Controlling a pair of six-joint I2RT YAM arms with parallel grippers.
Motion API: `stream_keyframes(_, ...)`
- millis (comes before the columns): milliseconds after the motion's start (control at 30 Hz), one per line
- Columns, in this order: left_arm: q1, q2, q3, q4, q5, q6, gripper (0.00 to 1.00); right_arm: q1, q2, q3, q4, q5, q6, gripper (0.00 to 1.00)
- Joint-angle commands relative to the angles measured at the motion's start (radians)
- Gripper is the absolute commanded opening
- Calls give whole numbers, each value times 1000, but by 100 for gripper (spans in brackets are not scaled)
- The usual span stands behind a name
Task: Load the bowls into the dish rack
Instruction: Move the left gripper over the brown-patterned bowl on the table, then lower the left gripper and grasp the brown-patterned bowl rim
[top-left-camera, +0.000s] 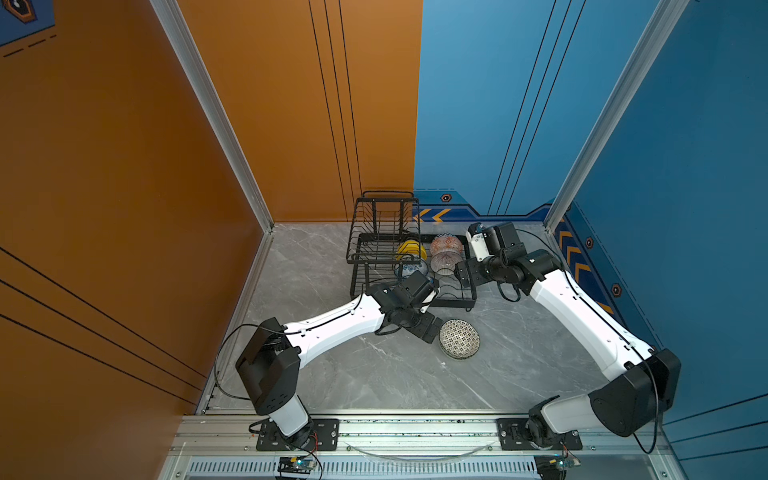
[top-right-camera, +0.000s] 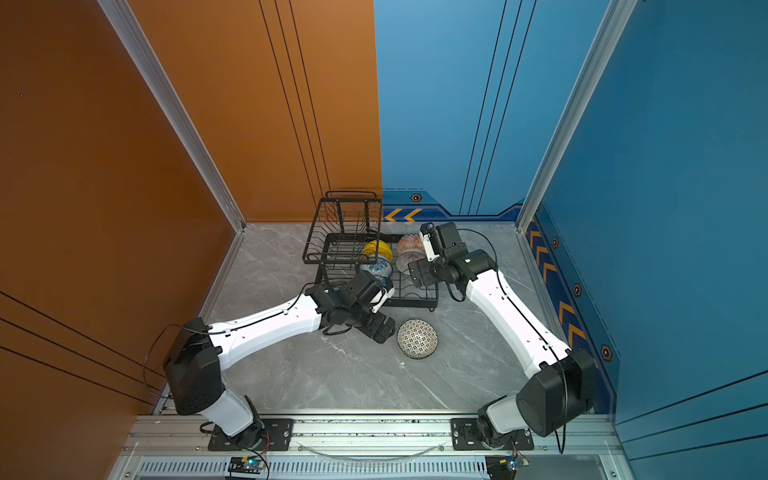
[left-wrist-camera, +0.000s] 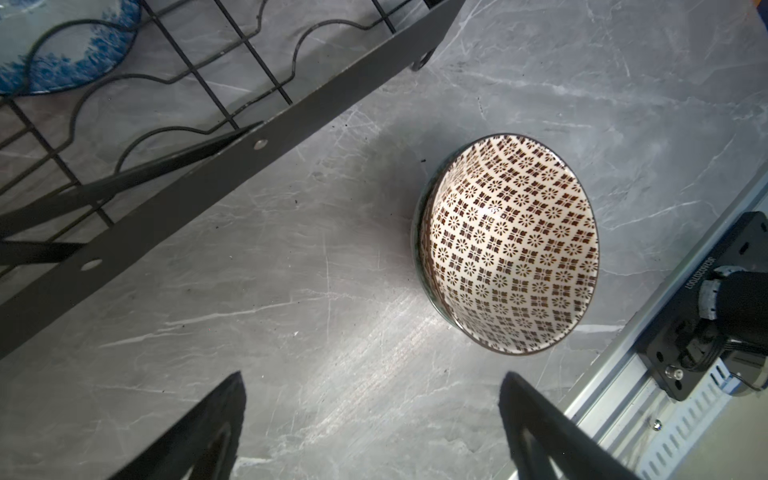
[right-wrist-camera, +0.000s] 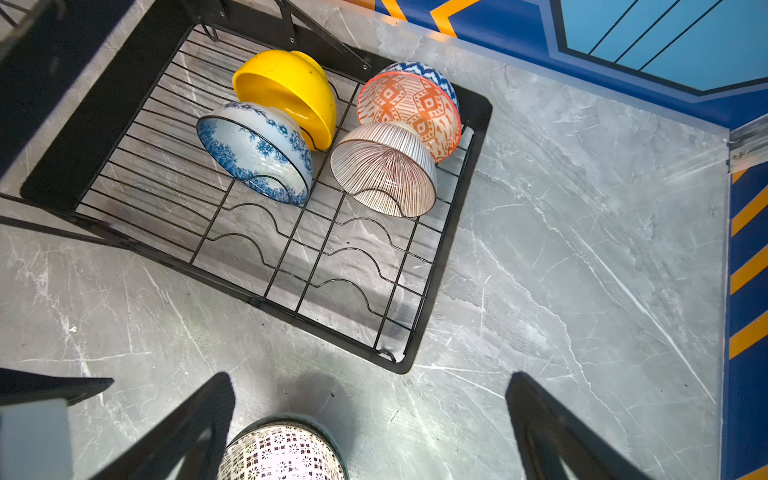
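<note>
Bowls, four of them, stand on edge in the base tray of the dish rack (right-wrist-camera: 95, 124), which sits toward the far edge of the tabletop (left-wrist-camera: 291, 291). The yellow bowl (right-wrist-camera: 286, 87) and the blue-white floral bowl (right-wrist-camera: 253, 153) touch in one row. Beside them, the orange-white bowl (right-wrist-camera: 409, 108) and the pink radial-lined bowl (right-wrist-camera: 384, 170) touch in the next row. The black-white geometric bowl (left-wrist-camera: 511, 245) rests upright on the bare tabletop, near the rack's near right corner and apart from it.

The left gripper (left-wrist-camera: 372, 374) has its jaws spread wide with nothing between them; in both top views it sits low, just beside that bowl. The right gripper (right-wrist-camera: 370, 374) is likewise spread wide and empty, at the rack's right edge, well apart from the bowl on the tabletop.
</note>
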Motion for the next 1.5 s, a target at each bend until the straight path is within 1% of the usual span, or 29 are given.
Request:
stream_keyframes(0, -18, 35, 46, 0, 14, -2, 90, -10, -18, 0, -32, 15, 9, 100)
stream_keyframes(33, -22, 48, 53, 0, 15, -3, 88, -12, -18, -1, -32, 15, 9, 100)
stream_keyframes(67, -25, 61, 60, 0, 17, -5, 83, -12, -19, -4, -32, 15, 9, 100)
stream_keyframes(133, -34, 85, 74, 0, 24, -8, 78, -12, -19, -7, -31, 15, 9, 100)
stream_keyframes(433, -61, 161, 134, 0, 58, -13, 63, -20, -22, -21, -30, 15, 6, 100)
stream_keyframes(633, -60, 207, 172, -3, 77, -17, 49, -24, -27, -30, -30, 18, 5, 100)
stream_keyframes(833, -59, 250, 212, -15, 87, -32, 39, -30, -35, -42, -25, 18, 6, 100)
stream_keyframes(967, -56, 265, 228, -20, 89, -39, 32, -34, -35, -43, -26, 17, 5, 100)
stream_keyframes(1033, -54, 271, 234, -27, 90, -39, 26, -35, -36, -44, -24, 17, 5, 100)
stream_keyframes(1133, -50, 272, 233, -34, 89, -40, 20, -36, -36, -48, -22, 14, 4, 100)
stream_keyframes(1467, -36, 261, 225, -50, 76, -42, 6, -41, -36, -44, -20, 12, -1, 100)
